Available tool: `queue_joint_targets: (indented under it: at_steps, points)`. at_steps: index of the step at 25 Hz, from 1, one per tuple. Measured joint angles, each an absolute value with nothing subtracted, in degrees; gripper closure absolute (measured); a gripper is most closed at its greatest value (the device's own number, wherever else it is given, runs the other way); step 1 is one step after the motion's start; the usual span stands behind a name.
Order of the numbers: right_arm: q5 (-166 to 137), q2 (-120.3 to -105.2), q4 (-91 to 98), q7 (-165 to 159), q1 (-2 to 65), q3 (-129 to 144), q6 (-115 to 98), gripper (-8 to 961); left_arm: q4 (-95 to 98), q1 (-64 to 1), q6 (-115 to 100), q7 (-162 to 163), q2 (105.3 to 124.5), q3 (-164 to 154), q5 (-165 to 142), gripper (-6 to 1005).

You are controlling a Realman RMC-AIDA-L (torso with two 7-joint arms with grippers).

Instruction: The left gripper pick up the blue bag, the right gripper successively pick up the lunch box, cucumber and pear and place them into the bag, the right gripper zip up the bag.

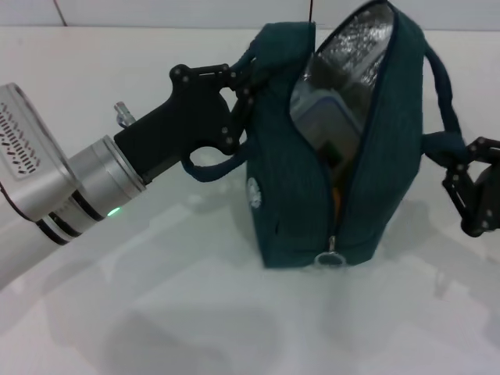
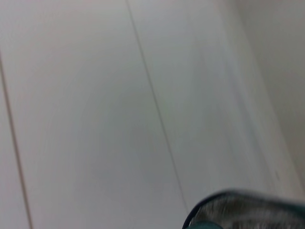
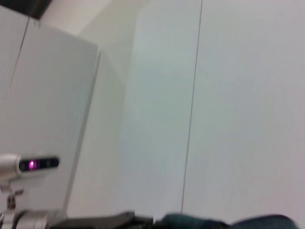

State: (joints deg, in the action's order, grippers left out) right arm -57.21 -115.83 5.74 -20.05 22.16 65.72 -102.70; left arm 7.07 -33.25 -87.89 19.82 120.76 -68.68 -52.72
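On the white table (image 1: 195,312) stands the dark blue fabric bag (image 1: 297,195), upright, its silver-lined mouth gaping and zip undone, a pale lunch box (image 1: 328,117) showing inside. At its left upper edge the left gripper (image 1: 238,86) is clenched on the bag's left strap. On the bag's right strap the right gripper (image 1: 469,183) is clenched too
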Motion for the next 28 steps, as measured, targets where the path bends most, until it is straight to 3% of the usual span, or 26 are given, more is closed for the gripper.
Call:
queue_joint_targets:
  at_steps: [10,28]
  points:
    - [-57.01,-115.74,5.42,-20.78,22.32,65.74,-104.13,894,5.27,-32.71,-86.01,19.66,120.76,-68.59,-51.68,847]
    - [-57.47,-115.86,4.98,-24.87,23.34,67.41,-99.33,895,4.77,-32.47,-89.87,23.94,120.76,-68.62,-50.56,150]
